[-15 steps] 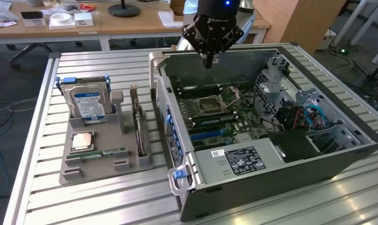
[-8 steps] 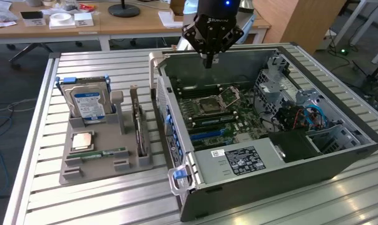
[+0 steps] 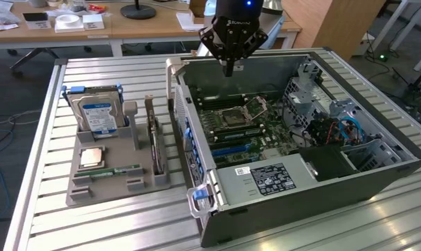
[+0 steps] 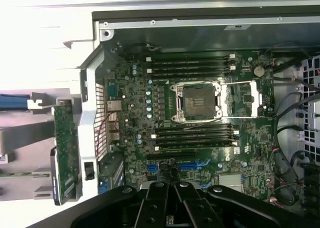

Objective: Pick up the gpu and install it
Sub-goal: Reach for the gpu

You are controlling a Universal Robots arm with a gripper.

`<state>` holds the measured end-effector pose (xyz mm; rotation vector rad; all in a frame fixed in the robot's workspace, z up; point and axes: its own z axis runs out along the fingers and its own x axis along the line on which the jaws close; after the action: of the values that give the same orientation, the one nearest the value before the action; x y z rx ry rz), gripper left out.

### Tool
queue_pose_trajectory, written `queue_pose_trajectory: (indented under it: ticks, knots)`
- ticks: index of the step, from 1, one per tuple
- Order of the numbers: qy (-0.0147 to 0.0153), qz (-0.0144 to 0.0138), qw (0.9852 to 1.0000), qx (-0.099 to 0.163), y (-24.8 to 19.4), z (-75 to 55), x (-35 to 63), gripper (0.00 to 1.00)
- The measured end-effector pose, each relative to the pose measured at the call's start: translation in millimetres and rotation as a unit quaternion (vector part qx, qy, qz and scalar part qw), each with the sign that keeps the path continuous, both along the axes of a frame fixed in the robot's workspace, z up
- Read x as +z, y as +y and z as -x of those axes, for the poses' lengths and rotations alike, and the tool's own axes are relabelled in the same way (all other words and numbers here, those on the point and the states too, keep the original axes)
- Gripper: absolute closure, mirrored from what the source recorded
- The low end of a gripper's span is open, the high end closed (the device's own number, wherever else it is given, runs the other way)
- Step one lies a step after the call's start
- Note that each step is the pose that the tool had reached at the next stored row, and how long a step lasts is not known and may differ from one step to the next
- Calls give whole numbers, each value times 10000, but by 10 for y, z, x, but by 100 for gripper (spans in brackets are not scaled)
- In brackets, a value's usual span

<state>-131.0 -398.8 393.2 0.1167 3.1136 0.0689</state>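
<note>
Gripper (image 3: 229, 67) clenched, empty, hovering over open case (image 3: 315, 201). Gpu (image 3: 154, 146) stands on edge in rack (image 3: 92, 185), outside case, toward exterior view's left of gripper; long axis parallel to case wall.

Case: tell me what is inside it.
A motherboard with an open CPU socket and memory slots; cables beside it. The labelled box hides whatever lies under it.

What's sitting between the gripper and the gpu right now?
The computer case's side wall. In the exterior view the shut gripper hangs over the open case, while the gpu stands in the gray holder just outside that wall.
</note>
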Motion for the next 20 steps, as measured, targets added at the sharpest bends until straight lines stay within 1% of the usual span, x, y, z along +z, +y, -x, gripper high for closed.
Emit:
queue_pose_trajectory:
  ticks: [20]
  knots:
    - [-11,0,10000,1,0,391,-1,89]
